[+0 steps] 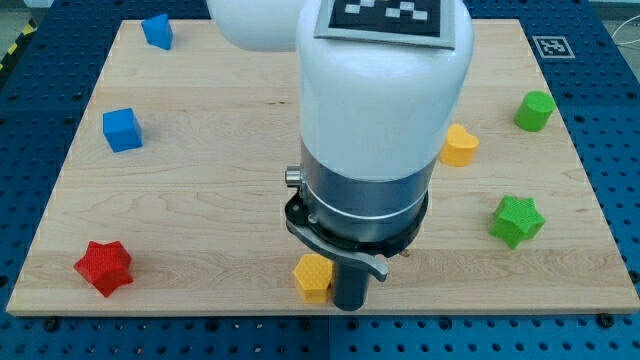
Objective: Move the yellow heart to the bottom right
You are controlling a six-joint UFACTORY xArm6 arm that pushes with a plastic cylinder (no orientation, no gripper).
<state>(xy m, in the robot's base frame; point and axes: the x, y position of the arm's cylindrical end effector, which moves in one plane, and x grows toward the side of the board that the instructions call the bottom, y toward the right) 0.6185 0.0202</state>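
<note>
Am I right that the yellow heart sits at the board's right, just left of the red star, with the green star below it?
Not quite. In the camera view the yellow heart sits just left of the green block, not the red star, which lies bottom left. The green star is indeed below it.

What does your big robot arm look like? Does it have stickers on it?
My arm is fat, round and glossy white, with a dark grey metal ring below. On top sits a black-and-white checkered marker. It ends in a dark rod; my tip is at its bottom.
</note>
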